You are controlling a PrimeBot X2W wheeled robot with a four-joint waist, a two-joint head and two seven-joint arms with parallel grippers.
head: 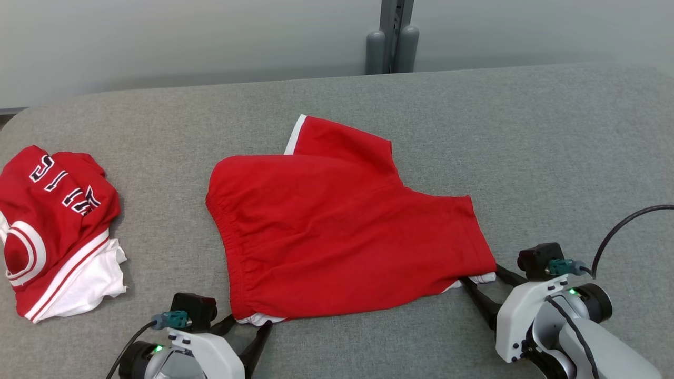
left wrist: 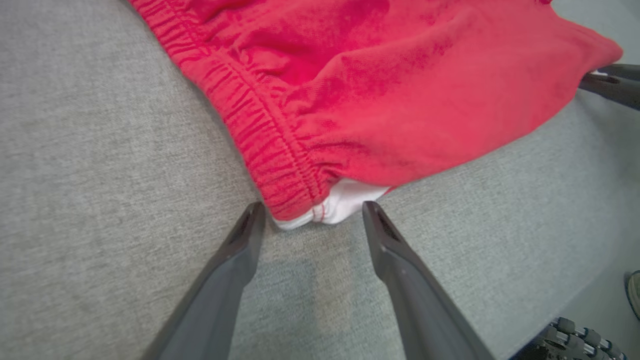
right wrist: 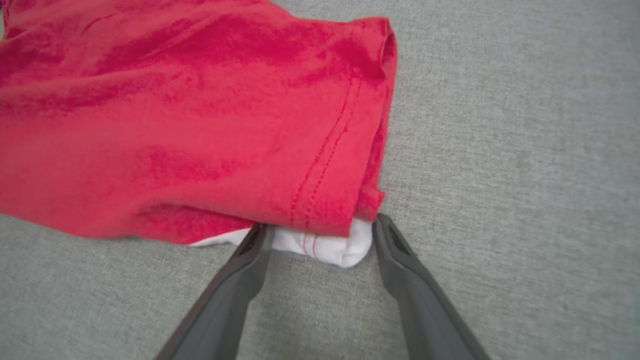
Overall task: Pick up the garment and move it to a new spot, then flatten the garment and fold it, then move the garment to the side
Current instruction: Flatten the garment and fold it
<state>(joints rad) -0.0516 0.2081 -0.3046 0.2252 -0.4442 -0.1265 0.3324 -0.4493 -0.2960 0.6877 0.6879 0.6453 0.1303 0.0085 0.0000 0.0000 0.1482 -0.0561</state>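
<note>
Head view, garment (head: 342, 231) covers right gripper (head: 480, 275) tips

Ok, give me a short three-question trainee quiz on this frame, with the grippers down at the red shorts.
1. True or false: the left gripper and the right gripper are both clamped shut on the red shorts.
2. Which part of the shorts lies between the left gripper's fingers? A) an elastic waistband corner B) a leg hem corner C) the middle of the fabric
3. Fill in: on the grey surface, the crumpled red and white jersey lies to the robot's ____ of the shorts.
Key: 1 false, both stand open, each with a corner between its fingers; 2 A; 3 left.
</note>
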